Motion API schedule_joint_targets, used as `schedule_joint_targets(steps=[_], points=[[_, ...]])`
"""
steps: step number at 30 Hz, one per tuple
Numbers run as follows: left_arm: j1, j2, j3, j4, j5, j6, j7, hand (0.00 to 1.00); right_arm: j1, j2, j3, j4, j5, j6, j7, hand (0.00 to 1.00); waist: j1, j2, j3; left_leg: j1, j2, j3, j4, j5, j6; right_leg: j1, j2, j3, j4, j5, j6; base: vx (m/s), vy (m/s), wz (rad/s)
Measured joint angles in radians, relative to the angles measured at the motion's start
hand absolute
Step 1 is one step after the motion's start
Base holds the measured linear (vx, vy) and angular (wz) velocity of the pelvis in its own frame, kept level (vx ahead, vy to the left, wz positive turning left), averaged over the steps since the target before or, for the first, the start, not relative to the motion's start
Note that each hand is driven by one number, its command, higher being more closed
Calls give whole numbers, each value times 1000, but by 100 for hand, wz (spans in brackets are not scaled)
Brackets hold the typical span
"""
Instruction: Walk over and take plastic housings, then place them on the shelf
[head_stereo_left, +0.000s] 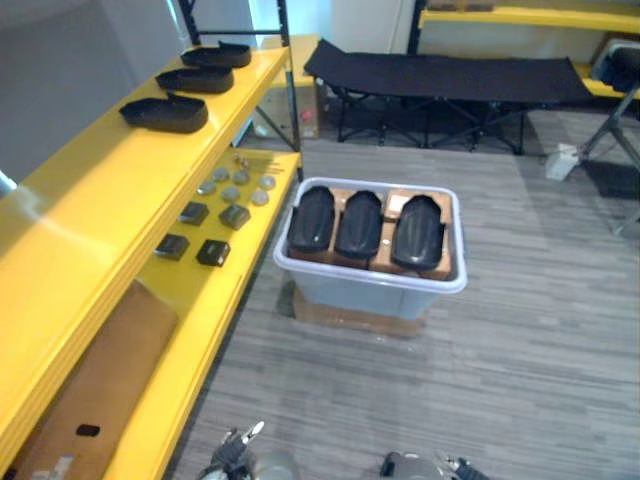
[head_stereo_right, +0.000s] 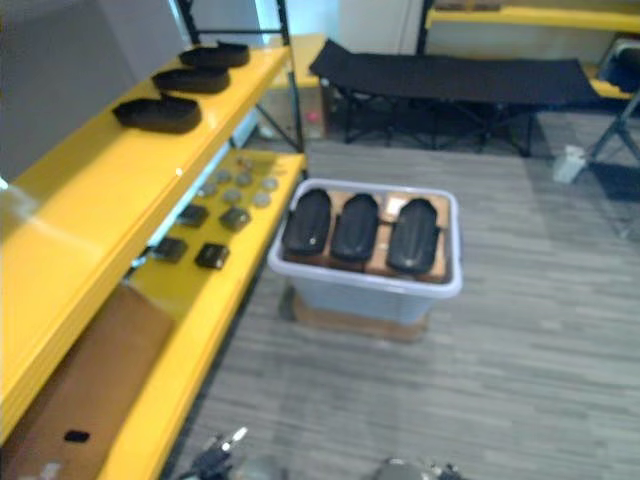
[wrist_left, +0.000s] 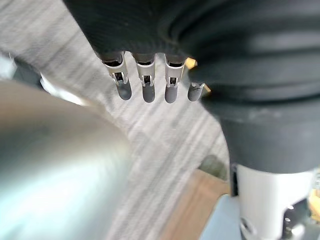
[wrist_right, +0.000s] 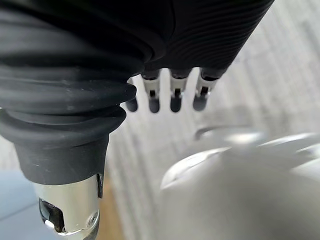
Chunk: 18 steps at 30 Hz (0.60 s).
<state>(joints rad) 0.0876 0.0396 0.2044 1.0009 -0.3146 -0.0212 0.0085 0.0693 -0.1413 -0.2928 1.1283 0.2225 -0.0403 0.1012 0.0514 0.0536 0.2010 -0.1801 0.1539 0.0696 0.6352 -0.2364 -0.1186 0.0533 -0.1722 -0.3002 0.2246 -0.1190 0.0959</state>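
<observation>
Left hand (wrist_left: 143, 82): fingers straight, slightly apart, empty, over the floor.
Right hand (wrist_right: 174, 95): fingers straight, slightly apart, empty.
Yellow shelf (head_stereo_left: 90, 205): three shelved housings (head_stereo_left: 165, 112) in a row on top tier; small dark blocks (head_stereo_left: 195, 235) and metal discs (head_stereo_left: 232, 185) on lower tier.
Grey bin (head_stereo_left: 370, 285): on floor just beside shelf; three black plastic housings (head_stereo_left: 362, 226) side by side inside.

- Looked like a warehouse stockroom or workshop to me: long yellow shelving (head_stereo_left: 90, 200) on black uprights ran along the 9 to 11 o'clock side.
- Small metal parts (head_stereo_left: 235, 185) sat in rows on the lower shelf, with black plastic housings (head_stereo_left: 165, 113) up top.
- A grey tote (head_stereo_left: 370, 290) of the same stuff sat on the plank floor (head_stereo_left: 520, 330), and a folding cot (head_stereo_left: 450, 75) stood around 12 to 1 o'clock.
</observation>
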Motion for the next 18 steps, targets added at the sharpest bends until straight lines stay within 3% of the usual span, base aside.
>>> schedule_joint_targets(steps=[1,2,3,5,7,12,14,16,17,18], points=[[-3,-1,6,2,1,1,-5,0,-20,-4,-5,-1,0,-11,-4,0,10,1,5,15,-19,6,-221,63,32,15,4,16,-14,-14,33,222,186,-15],[-4,4,12,2,4,1,-5,0,-25,8,2,-2,-1,-11,-8,0,17,-9,1,32,-37,17,-250,70,40,21,-10,28,-22,-12,36,221,173,-5],[-2,23,11,0,9,1,-11,0,-26,23,12,-7,-1,-12,-8,0,19,-42,-4,44,-61,23,-285,77,45,28,-27,26,-50,-6,37,239,118,14],[-10,48,10,-4,10,2,-25,0,-38,36,11,-8,1,-13,-10,0,23,-83,8,39,-97,22,-298,80,49,51,-51,1,-100,7,57,247,101,27],[-14,66,-17,-5,12,2,-35,0,-48,36,3,-8,1,-12,-14,0,24,-91,12,40,-123,11,-303,80,49,69,-65,-15,-105,9,59,189,75,38],[-38,69,-69,-8,50,-22,-51,0,-57,43,1,-11,-1,2,-8,0,19,-77,25,39,-125,-16,-295,77,53,91,-63,-58,-89,9,60,116,-4,26],[-49,66,-85,-9,52,-19,-50,0,-56,45,5,-11,-1,3,-11,0,15,-77,30,41,-119,-14,-277,47,79,87,-63,-61,-46,2,70,68,25,15],[-61,59,-115,-13,61,-13,-50,0,-52,46,21,-11,2,2,-16,0,2,-73,43,45,-119,-13,-251,-5,98,42,-97,-50,120,-30,118,20,131,21],[-60,60,-125,-24,62,-12,-50,0,-51,47,23,-12,9,-3,-19,0,0,-73,43,54,-122,-16,-235,-21,109,-33,-136,-22,296,-29,117,56,151,14],[-53,77,-133,-48,83,-12,-49,0,-48,71,26,-17,20,-18,-25,0,0,-99,58,81,-139,-20,-224,-27,109,-85,-177,16,440,-3,105,79,98,15]])
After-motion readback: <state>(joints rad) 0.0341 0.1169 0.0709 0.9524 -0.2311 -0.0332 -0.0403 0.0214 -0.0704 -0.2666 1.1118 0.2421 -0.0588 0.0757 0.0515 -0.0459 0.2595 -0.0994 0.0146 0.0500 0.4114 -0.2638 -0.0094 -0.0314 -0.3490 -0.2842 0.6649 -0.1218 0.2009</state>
